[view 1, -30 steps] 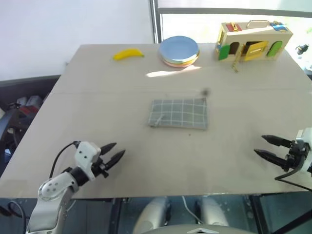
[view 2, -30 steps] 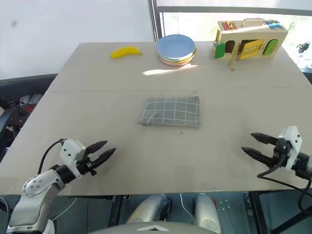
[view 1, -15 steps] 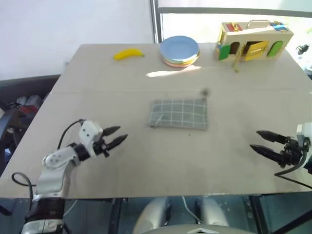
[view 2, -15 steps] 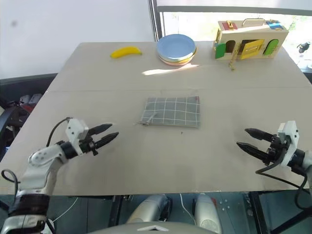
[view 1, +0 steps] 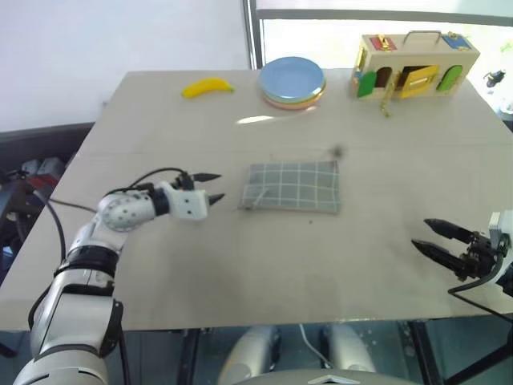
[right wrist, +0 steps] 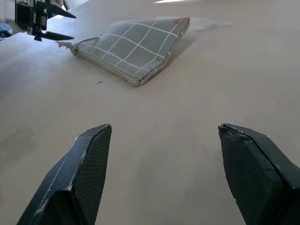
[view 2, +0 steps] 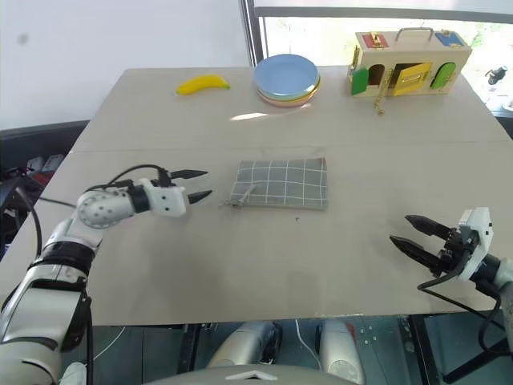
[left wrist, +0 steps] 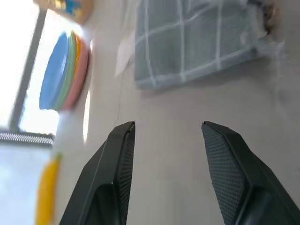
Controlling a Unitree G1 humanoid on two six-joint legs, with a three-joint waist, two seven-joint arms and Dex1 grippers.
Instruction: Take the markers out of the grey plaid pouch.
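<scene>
Looking from the head, we see the grey plaid pouch (view 1: 293,187) flat mid-bench (view 1: 240,265), banana (view 1: 208,87), plates (view 1: 292,81) and toy house (view 1: 415,65) behind. Since a second ago, our left tool (view 1: 212,186) has advanced to just beside it, parted. Right wrist: right tool (right wrist: 161,136) spread wide, empty, well apart.

soft woven cloth pouch (view 1: 293,187) on a smooth matt table (view 1: 240,265).

a robot test lab is suggested. a bare table (view 2: 337,265) by a window (view 2: 361,16) is set with toy props: a latch box (view 2: 407,60), a plastic banana (view 2: 203,83).
</scene>
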